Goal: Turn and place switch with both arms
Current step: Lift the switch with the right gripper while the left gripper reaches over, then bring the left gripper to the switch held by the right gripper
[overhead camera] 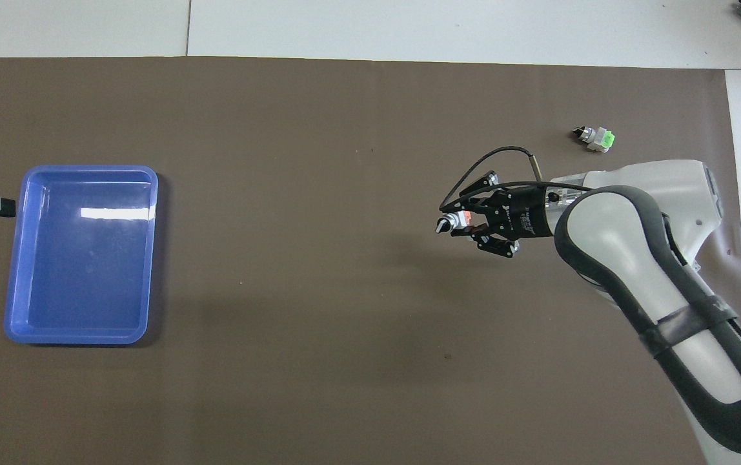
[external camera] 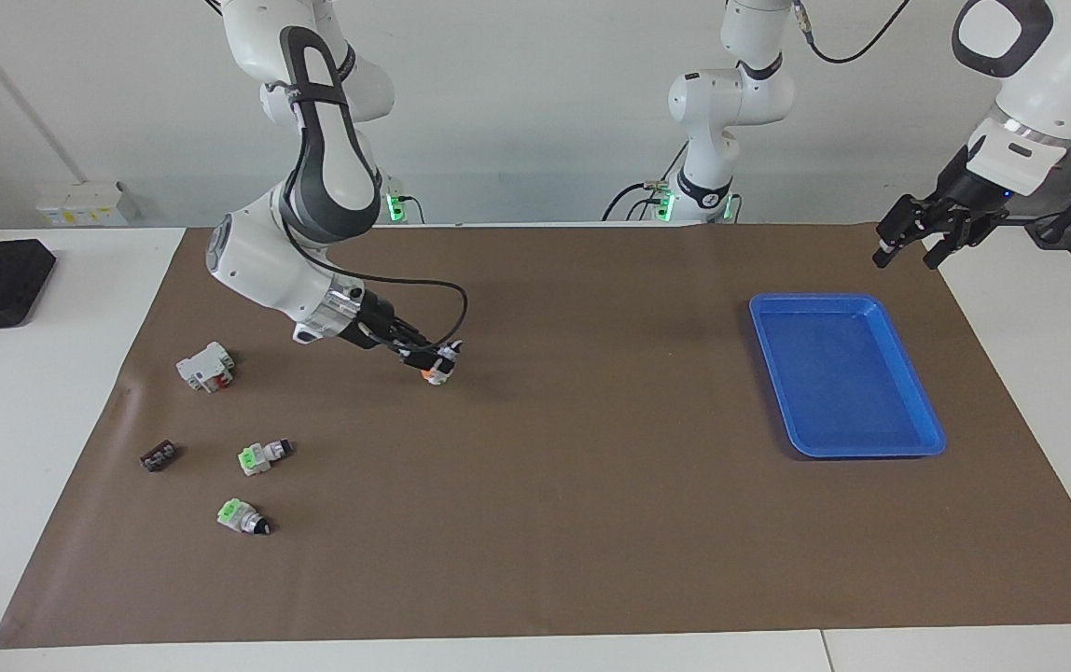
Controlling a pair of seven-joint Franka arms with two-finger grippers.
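Orange-ended switch (external camera: 440,362), centre-left of the facing view, is pinched in the right gripper (external camera: 433,360) well above the brown mat (external camera: 535,523). Left gripper (external camera: 909,245) waits at upper right, fingers spread, beside the blue tray (external camera: 913,397). Handover advice: present the knob end clear of the fingers.

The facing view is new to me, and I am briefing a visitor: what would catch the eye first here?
Probably the right gripper, shut on the orange-ended switch well above the brown mat. Next the empty blue tray toward the left arm's end, with the left gripper waiting in the air near its corner. Then two green-marked switches lying toward the right arm's end.
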